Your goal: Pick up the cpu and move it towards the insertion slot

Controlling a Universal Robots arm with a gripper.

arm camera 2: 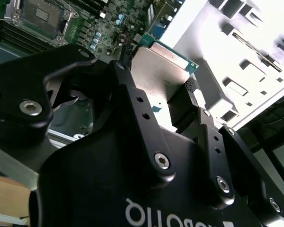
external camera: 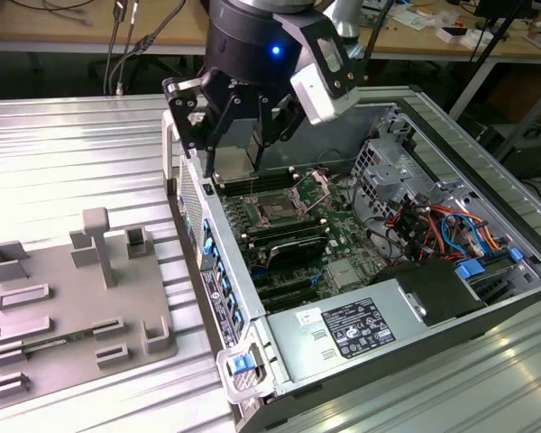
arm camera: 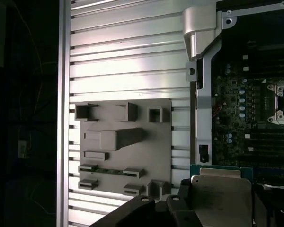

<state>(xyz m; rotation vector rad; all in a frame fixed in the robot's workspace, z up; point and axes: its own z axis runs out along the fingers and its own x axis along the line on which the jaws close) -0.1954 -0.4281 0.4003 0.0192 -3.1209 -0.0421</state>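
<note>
Clearly, cpu (arm camera 2: 162, 71) sits clamped within gripper (arm camera 2: 156, 85).

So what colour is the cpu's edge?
Green, around the cpu and its silvery top; clearest in the second wrist view.

Flat square silvery-topped cpu (arm camera 2: 162, 71): lower part hidden behind black gripper (arm camera 2: 156, 87) fingers in second wrist view; cut by frame edge in first wrist view (arm camera: 221, 196). Square brownish-gold insertion slot (external camera: 278, 209): cut off at edge in both wrist views. Grey plastic tray (external camera: 68, 356): corner runs off exterior view's left.
</note>
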